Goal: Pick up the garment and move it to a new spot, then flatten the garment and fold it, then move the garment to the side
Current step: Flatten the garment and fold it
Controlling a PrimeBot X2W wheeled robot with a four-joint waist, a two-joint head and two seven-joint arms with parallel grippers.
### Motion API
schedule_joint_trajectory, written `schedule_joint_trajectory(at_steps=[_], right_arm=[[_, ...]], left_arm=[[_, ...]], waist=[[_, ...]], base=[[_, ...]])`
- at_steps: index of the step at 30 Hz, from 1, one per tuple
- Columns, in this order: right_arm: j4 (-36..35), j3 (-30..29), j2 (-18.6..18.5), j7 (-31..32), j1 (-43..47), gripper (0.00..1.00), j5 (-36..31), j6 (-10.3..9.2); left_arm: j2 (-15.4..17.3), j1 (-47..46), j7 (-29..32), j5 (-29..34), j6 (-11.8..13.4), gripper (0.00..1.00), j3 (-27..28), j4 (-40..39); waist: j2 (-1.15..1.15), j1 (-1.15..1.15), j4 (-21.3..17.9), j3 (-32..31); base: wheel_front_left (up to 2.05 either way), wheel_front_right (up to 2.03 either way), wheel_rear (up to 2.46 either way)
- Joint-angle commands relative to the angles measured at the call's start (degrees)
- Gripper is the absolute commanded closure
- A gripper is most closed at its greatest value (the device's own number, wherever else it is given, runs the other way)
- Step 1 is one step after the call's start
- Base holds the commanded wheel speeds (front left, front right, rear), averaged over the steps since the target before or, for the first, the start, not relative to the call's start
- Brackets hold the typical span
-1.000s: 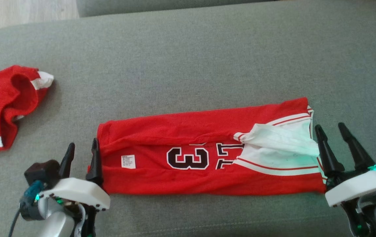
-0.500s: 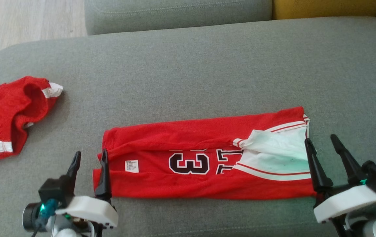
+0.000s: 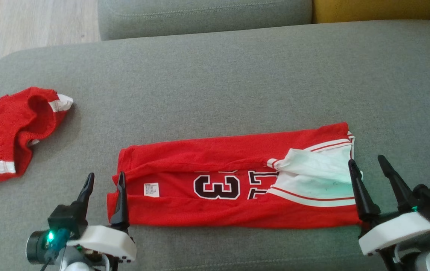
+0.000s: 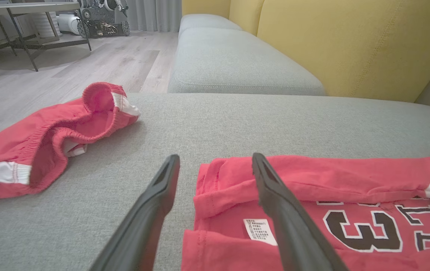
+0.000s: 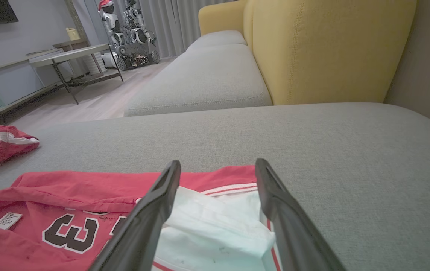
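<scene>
Nearest to us, the left gripper [image 3: 106, 174] and the right gripper [image 3: 365, 160] sit low at either short end of the jersey [image 3: 233, 212], both with jaws spread wide and nothing between them. Little has changed. A second ago the whole head view sat differently, showing less of the couch behind, and we put that down to the camera rather than the cloth. Over the last half second the picture barely moves. The jaws stay as open as they were. The left gripper keeps straddling the left hem, one finger over red fabric and the other over bare cushion. The right gripper's inner finger now overlaps the white end, where a second ago it stood just off it. We cannot tell whether any finger touches cloth. The jersey lies on the grey seat cushion [image 3: 215, 82], folded lengthwise into a long band with the number and the care label facing up and its white end somewhat rumpled. We judge that the first fold is down and both arms are lining up to pinch the ends, so nothing is lost and nothing is gripped yet. Further off to the left lie red shorts [image 3: 0, 131], well apart from the jersey. Beyond them are a second grey cushion [image 3: 199, 15], a yellow backrest [image 3: 373, 9] and the wooden floor [image 3: 30, 22].
</scene>
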Motion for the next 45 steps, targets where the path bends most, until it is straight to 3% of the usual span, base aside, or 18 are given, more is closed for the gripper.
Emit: schedule_joint_trajectory(at_steps=[1,6,13,20,26,27,28,29,37,45], right_arm=[[-1.2,0.1,-0.6,-0.3,-2.1,0.00,-0.3,-0.04],[2.6,-1.4,-2.0,-0.6,-4.6,0.00,-0.4,-0.04],[15.2,-1.1,-4.0,0.6,-11.5,0.00,0.4,-0.04],[25.6,-0.7,-2.9,6.1,-14.6,0.00,1.4,-0.04],[27.4,-0.9,-0.7,11.6,-13.4,0.00,3.5,-0.04],[27.1,-0.6,-0.5,12.5,-13.1,0.06,4.1,-0.04],[26.5,-0.2,-0.3,12.8,-12.9,0.78,4.8,-0.04],[26.1,0.0,-0.4,13.2,-12.7,1.00,5.3,-0.04],[22.7,-1.3,-2.4,12.7,-12.5,1.00,7.4,-0.04],[18.9,-9.0,-6.6,12.1,-11.1,1.00,8.4,-0.04]], left_arm=[[0.7,-2.7,-0.7,0.8,-0.1,0.00,2.4,-2.1],[0.3,-4.1,-0.7,1.2,-0.5,0.00,2.0,-2.4],[-0.9,-7.7,-0.7,2.0,-1.5,0.00,0.7,-2.0],[-2.2,-9.1,-0.7,2.6,-2.3,0.00,0.6,-1.2],[-2.8,-9.1,-0.7,3.1,-2.7,0.00,1.3,-0.9],[-2.9,-9.0,-0.7,3.1,-2.7,0.00,1.5,-0.9],[-2.9,-9.0,-0.7,3.2,-2.8,0.00,1.6,-0.9],[-3.0,-8.9,-0.7,3.3,-2.9,0.00,1.8,-0.9],[-3.1,-8.7,-0.7,4.0,-3.1,0.00,2.9,-0.9],[-3.8,-8.6,-0.7,4.5,-3.3,0.00,3.4,-1.1]], waist=[[0.00,0.00,0.1,0.4],[0.00,0.00,0.8,1.6],[0.00,0.00,2.6,4.7],[0.00,0.00,3.4,6.2],[0.00,0.00,3.3,6.6],[0.00,0.00,3.2,6.7],[0.00,0.00,3.1,6.7],[0.00,0.00,3.0,6.7],[0.00,0.00,1.9,6.7],[0.00,0.00,1.4,6.6]], base=[[0.00,0.00,0.00],[0.00,0.00,0.00],[0.00,0.00,0.00],[0.00,0.00,0.00],[0.00,0.00,0.00],[0.00,0.00,0.00],[0.00,0.00,0.00],[0.00,0.00,0.00],[0.00,0.00,0.00],[0.00,0.00,0.00]])
